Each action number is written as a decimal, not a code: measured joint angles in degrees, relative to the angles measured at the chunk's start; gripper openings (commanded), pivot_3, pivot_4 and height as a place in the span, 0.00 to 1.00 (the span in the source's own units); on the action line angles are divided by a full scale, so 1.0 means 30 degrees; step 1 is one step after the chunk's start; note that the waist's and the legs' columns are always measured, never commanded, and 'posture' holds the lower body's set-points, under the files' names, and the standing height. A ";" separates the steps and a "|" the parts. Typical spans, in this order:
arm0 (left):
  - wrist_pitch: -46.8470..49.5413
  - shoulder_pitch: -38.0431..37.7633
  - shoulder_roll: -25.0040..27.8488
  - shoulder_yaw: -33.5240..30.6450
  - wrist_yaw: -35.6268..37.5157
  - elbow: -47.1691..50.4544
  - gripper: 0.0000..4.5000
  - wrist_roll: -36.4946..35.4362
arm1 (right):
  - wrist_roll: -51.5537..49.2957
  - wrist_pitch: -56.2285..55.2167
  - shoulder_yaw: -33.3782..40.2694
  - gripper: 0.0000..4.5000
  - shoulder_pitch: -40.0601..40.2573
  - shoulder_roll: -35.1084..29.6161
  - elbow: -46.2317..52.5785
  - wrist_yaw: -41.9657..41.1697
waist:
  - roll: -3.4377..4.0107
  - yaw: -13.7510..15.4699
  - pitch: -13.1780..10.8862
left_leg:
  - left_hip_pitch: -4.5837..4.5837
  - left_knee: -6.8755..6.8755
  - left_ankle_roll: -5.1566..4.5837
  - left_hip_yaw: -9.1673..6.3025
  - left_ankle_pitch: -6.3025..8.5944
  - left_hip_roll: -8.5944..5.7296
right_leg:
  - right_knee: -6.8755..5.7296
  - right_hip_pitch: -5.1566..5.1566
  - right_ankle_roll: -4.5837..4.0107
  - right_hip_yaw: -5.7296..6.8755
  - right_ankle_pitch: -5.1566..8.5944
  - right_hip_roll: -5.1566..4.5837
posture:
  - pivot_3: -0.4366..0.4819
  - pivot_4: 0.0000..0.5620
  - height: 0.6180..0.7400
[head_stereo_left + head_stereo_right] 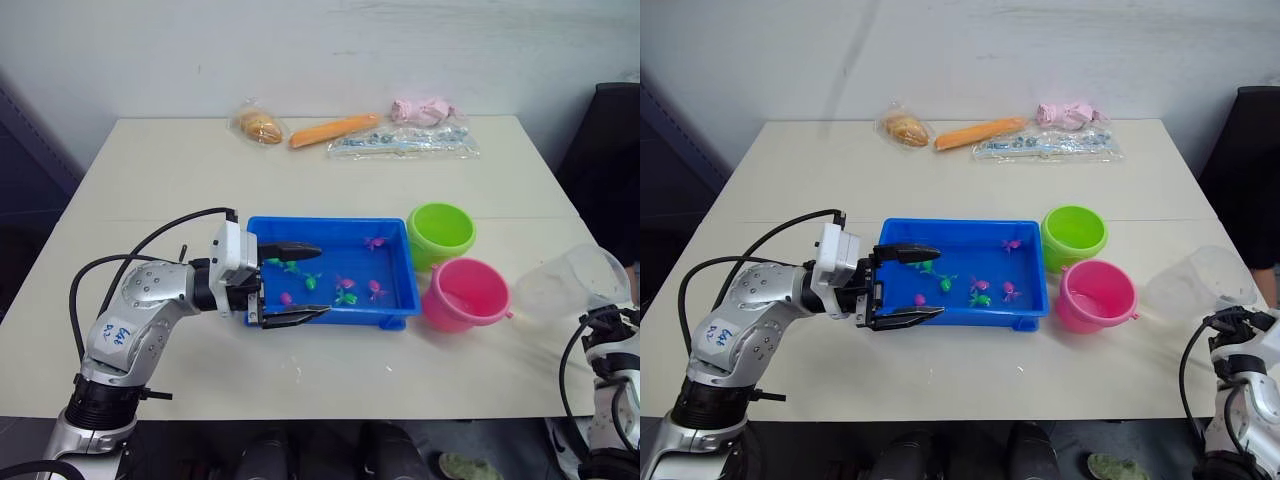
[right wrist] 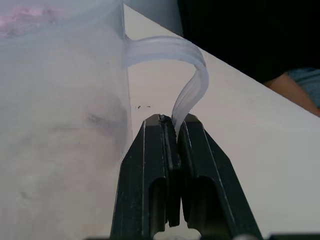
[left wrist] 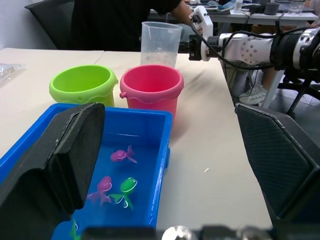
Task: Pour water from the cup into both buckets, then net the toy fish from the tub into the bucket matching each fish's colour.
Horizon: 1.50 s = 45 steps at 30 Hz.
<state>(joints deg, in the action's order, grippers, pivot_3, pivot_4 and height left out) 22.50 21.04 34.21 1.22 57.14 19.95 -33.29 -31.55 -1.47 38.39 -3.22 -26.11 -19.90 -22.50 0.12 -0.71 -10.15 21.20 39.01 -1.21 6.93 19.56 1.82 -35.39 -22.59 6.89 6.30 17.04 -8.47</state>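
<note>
Cup (image 1: 570,285) hangs at the table's right edge, pinched by its handle in the right gripper (image 2: 174,131), whose two black fingers are clamped tight on the thin plastic loop. Whether water is still in it is hard to judge through the clear wall. From the cup, the pink bucket (image 1: 466,294) lies just to the left, the nearest target, and the green bucket (image 1: 441,231) sits beyond it, further back and left, touching the blue tub (image 1: 392,310). The left gripper (image 1: 290,283) hovers wide open and empty over the tub's left end, above the toy fish (image 1: 345,284).
</note>
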 measured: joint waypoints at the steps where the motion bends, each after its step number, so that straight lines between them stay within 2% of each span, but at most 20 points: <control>1: -0.0036 -0.0007 -0.0029 0.0009 -0.0001 -0.0007 1.00 0.0027 | 0.0042 0.0214 -0.0037 0.02 0.0346 -0.0065 0.0788 0.0015 | 0.0002 0.0003 -0.0001 | 0.0000 0.0000 0.0000 0.0001 0.0000 0.0000 | 0.0002 0.0000 0.0001 0.0000 -0.0001 -0.0001 | 0.48 0.27 1.00; 9: -0.0291 -0.0199 -0.0199 0.0210 0.0036 -0.0176 1.00 0.0315 | 0.1853 0.2278 -0.0715 0.02 0.3110 -0.2513 0.6774 0.0261 | 0.0053 0.0175 -0.0032 | 0.0000 -0.0010 0.0001 0.0004 0.0002 0.0002 | 0.0017 -0.0003 0.0004 0.0003 -0.0002 0.0001 | 0.48 0.27 1.00; 13: -0.0450 -0.0208 -0.0278 0.0400 0.0161 -0.0209 1.00 0.0373 | 0.2638 0.3286 -0.0712 0.02 0.3621 -0.3279 0.8436 0.0504 | 0.0051 0.0205 -0.0035 | 0.0005 -0.0010 -0.0002 0.0003 0.0004 -0.0001 | 0.0026 -0.0003 0.0008 0.0003 -0.0004 -0.0001 | 0.48 0.27 1.00; 15: -0.0546 -0.0202 -0.0459 0.0578 0.0301 -0.0319 1.00 0.0425 | 0.4028 0.3918 -0.0889 0.02 0.4095 -0.4324 0.9532 0.0630 | 0.0053 0.0232 -0.0036 | 0.0010 -0.0010 -0.0005 0.0003 0.0006 -0.0007 | 0.0035 -0.0003 0.0011 0.0009 -0.0006 -0.0003 | 0.48 0.27 1.00; 28: -0.0655 0.0058 -0.0671 0.0735 0.0601 -0.0889 1.00 0.0549 | 0.7157 0.4210 -0.2170 0.02 0.4320 -0.5530 1.0553 0.0730 | 0.0040 0.0224 -0.0045 | 0.0021 -0.0011 -0.0008 0.0005 0.0006 -0.0009 | 0.0062 -0.0003 0.0023 0.0023 -0.0012 0.0001 | 0.48 0.27 1.00; 45: -0.0873 0.0303 -0.1046 0.0736 0.0591 -0.1080 1.00 0.0716 | 1.2542 -0.0508 -0.3052 0.02 0.3798 -0.7049 1.0171 0.1189 | 0.0026 0.0212 -0.0055 | 0.0030 -0.0012 -0.0009 0.0005 0.0006 -0.0010 | 0.0093 0.0002 0.0038 0.0038 -0.0020 0.0010 | 0.48 0.27 1.00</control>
<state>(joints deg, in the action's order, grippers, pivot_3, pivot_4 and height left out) 19.89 21.94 31.07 3.43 58.91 16.71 -31.14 6.07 -3.00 29.24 8.18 -47.26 10.61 -18.94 0.20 -0.07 -10.32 21.29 38.98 -1.23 6.95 19.58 1.79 -35.11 -22.59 7.00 6.41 16.98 -8.44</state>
